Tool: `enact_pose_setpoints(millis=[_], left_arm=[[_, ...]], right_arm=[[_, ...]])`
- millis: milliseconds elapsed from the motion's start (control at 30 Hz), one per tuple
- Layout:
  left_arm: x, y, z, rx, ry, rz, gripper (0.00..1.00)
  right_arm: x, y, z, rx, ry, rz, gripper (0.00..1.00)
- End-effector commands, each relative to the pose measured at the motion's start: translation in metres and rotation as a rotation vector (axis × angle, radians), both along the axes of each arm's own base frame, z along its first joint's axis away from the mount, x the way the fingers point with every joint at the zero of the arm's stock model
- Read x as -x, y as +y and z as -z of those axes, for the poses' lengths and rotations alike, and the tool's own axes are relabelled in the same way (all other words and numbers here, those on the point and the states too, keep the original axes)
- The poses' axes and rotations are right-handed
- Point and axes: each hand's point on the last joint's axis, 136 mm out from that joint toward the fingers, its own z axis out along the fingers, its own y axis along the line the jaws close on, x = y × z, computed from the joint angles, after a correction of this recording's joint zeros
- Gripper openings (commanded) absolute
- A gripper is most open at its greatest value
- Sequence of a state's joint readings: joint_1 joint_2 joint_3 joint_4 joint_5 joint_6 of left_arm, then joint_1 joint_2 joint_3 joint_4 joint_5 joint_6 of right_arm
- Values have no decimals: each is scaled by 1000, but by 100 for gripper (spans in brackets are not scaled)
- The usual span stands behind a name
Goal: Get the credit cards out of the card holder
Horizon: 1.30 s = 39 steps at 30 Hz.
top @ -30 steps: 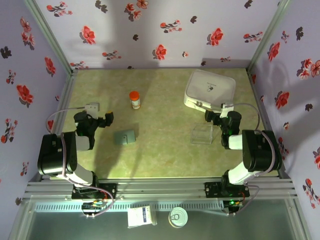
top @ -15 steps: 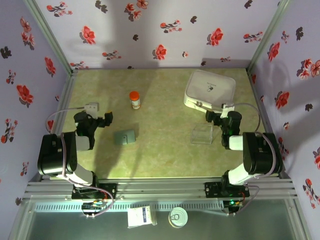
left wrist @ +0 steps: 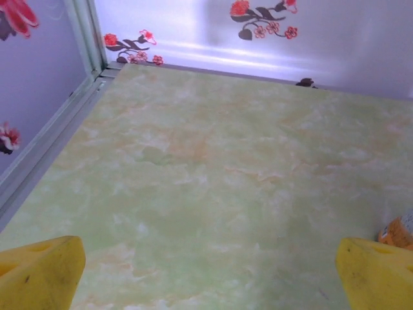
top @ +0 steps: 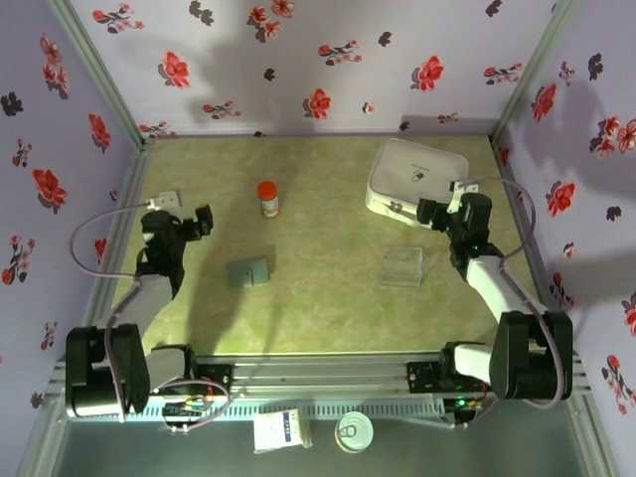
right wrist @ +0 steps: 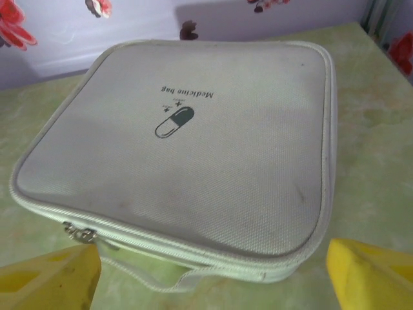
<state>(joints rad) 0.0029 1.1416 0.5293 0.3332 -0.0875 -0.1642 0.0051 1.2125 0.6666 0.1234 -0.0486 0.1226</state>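
The card holder, a small flat grey-blue wallet, lies on the green table left of centre. No credit cards are in sight; they are hidden or out of view. My left gripper hovers behind and to the left of the wallet, apart from it. In the left wrist view its yellow fingertips stand wide open over bare table. My right gripper sits at the near edge of the white medicine bag. It is open too, its fingertips straddling the bag's zipped front.
An orange-capped bottle stands behind the wallet, and its edge shows in the left wrist view. A clear plastic stand sits in front of the white bag. Flowered walls close in the table on three sides.
Both arms have stretched out from their folded pose. The left gripper moved back and left, the right gripper back toward the white bag. The wallet has not moved.
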Motion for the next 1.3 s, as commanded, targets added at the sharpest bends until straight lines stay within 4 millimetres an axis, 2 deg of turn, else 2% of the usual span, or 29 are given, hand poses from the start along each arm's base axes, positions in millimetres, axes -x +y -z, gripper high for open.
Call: enact_pose_setpoints(millis=[0, 133, 300, 433, 600, 700, 867, 1267], left_arm=[[25, 12, 11, 106, 198, -141, 100], [38, 3, 4, 205, 328, -152, 100], [47, -16, -15, 256, 407, -63, 100], [56, -26, -23, 237, 474, 10, 100], [68, -31, -22, 190, 560, 84, 100], [69, -28, -15, 153, 536, 96, 100], [66, -25, -17, 167, 529, 84, 100], [65, -16, -15, 192, 528, 53, 100]], right_arm=[[29, 7, 14, -70, 189, 35, 88], [48, 20, 15, -146, 302, 34, 76], [73, 29, 32, -201, 460, 52, 58], [90, 30, 57, -216, 548, 66, 52], [108, 39, 78, -262, 599, 44, 44], [113, 42, 86, -279, 616, 34, 40], [121, 43, 103, -277, 663, 36, 33], [113, 39, 113, -228, 701, 37, 18]])
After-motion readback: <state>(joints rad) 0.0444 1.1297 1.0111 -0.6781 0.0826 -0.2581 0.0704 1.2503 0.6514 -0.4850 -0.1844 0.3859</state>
